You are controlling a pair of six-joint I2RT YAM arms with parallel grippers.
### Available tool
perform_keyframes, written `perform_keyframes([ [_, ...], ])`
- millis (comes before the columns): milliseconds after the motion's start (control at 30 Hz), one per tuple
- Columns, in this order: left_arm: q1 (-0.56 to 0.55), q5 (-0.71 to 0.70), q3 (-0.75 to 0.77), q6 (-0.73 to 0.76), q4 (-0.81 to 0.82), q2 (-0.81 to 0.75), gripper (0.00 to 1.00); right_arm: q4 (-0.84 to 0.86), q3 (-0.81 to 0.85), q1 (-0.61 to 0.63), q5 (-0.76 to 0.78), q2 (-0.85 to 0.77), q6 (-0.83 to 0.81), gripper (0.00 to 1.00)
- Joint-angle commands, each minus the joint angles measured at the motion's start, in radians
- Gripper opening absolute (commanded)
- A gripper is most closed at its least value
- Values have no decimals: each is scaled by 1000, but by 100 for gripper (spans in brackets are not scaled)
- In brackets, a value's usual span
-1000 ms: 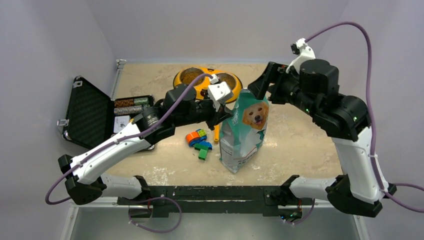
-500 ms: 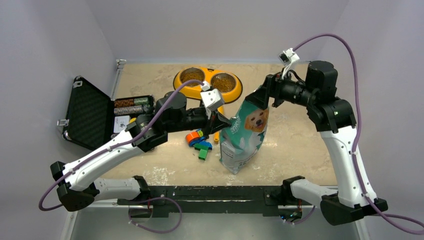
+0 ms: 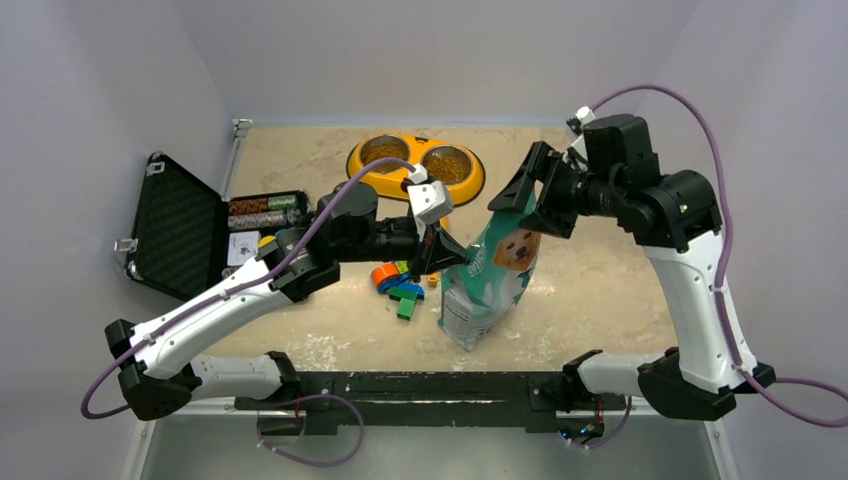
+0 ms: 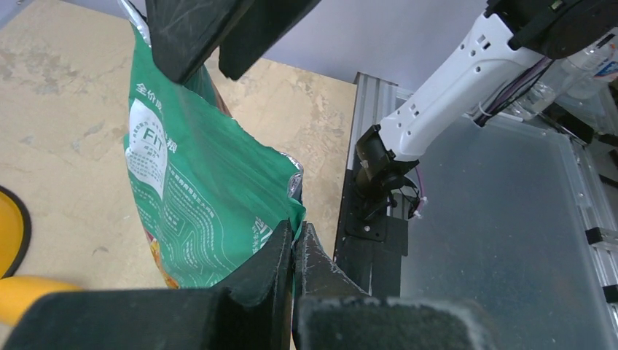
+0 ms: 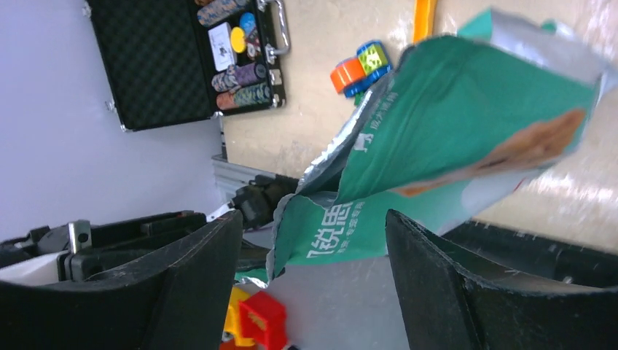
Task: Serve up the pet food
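The teal-green and white pet food bag (image 3: 488,282) with a golden dog stands mid-table. My left gripper (image 3: 447,256) is shut on its upper left edge; in the left wrist view the jaws (image 4: 295,239) pinch the green foil (image 4: 197,182). My right gripper (image 3: 522,197) is open at the bag's torn top; in the right wrist view its jaws (image 5: 313,219) straddle the open mouth (image 5: 437,131) without touching it. Brown kibble (image 3: 383,152) lies in both cups of the orange double bowl (image 3: 478,187) behind. Any kibble in the bag is hidden.
Colourful toy blocks (image 3: 398,281) and an orange stick lie left of the bag. A red block (image 5: 256,315) shows low in the right wrist view. An open black case (image 3: 180,225) with chips sits at the far left. White walls close in on the sides.
My right arm has swung its wrist round and come down to the bag's top, jaws open. My left gripper has kept its hold and the bag has shifted slightly.
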Motion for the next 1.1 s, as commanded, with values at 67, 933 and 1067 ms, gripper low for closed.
perform_keyframes([
  [67,-5,214,76,-59,192,-34,0,-79,-25,70,157,-45,311,76],
  [933,-6,-7,-96,73,77,-239,1,252,-326,-95,35,-284,372,0],
  [1067,-5,-8,-85,86,72,-197,28,267,-354,-94,-24,-287,461,0],
])
